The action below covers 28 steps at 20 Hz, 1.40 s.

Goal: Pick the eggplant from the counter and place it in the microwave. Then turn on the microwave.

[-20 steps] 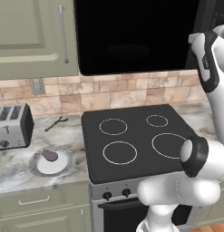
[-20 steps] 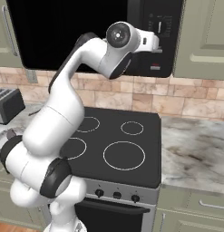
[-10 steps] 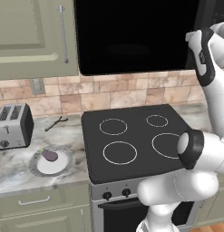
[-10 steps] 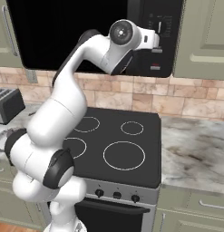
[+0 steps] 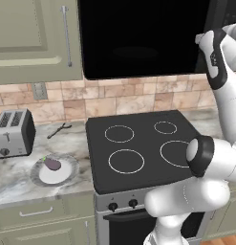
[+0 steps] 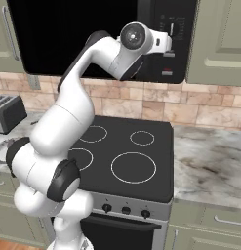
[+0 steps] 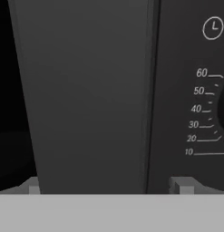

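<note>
While the hand (image 6: 171,43) is raised up against the front of the one microwave (image 5: 138,38), its two fingers stand spread as wide as they go, one tip (image 7: 34,186) low at the left and the other at the right of the hand view, with nothing between them but the grey vertical door handle (image 7: 86,95) right ahead. Just to the right of the handle lies the control panel (image 7: 195,90), where a timer scale of six numbers, ten up to sixty, curves around the edge of a dark knob (image 7: 223,111), and one small clock symbol (image 7: 213,28) sits above. In the right base view the hand sits at the seam between the glossy black door and the panel, with a red mark (image 6: 167,72) on the panel just below it.

Well below the hand is the black stovetop (image 5: 138,148) with four white rings, and three knobs (image 6: 126,210) on the oven front under it. Far down and off to the hand's left, on the marbled table (image 5: 19,177), the single eggplant (image 5: 52,164) lies on one round grey plate (image 5: 67,174), untouched and well apart from the hand. Beyond the plate stands one silver toaster (image 5: 13,132) by the tiled wall, with a small dark utensil (image 5: 59,129) lying between it and the stovetop
</note>
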{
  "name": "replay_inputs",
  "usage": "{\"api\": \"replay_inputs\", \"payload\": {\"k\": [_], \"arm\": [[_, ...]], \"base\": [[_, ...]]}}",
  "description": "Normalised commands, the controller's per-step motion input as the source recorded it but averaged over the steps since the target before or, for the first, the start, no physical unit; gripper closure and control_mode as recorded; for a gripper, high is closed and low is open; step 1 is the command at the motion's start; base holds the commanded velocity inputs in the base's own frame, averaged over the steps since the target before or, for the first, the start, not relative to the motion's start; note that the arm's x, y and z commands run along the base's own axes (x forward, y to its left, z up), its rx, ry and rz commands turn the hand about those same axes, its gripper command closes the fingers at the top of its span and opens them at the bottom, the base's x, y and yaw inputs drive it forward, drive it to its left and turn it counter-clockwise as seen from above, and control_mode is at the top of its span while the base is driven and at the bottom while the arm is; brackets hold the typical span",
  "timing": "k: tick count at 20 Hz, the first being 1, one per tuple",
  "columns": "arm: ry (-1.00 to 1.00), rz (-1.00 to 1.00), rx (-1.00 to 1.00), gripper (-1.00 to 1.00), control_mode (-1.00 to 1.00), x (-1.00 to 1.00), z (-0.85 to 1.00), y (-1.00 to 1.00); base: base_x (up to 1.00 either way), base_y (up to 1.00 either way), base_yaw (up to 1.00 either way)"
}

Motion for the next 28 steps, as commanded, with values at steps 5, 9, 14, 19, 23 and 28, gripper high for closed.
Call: {"api": "replay_inputs", "payload": {"k": [5,9,14,19,23,28], "arm": [[0.00,0.00,0.02,1.00,-1.00,0.32,0.00,0.04],[0.00,0.00,0.01,1.00,-1.00,-0.01,0.00,0.27],[0.00,0.00,0.00,1.00,-1.00,-0.50,0.00,0.41],[0.00,-0.01,0.00,1.00,-1.00,-0.92,0.00,0.40],[-0.03,-0.07,0.00,1.00,-1.00,-1.00,0.00,0.32],[-0.01,-0.13,0.00,1.00,-1.00,-1.00,0.00,0.29]], "base": [[0.00,0.00,0.00],[0.00,0.00,0.00],[0.00,0.00,0.00],[0.00,0.00,0.00],[0.00,0.00,0.00],[0.00,0.00,0.00]]}}
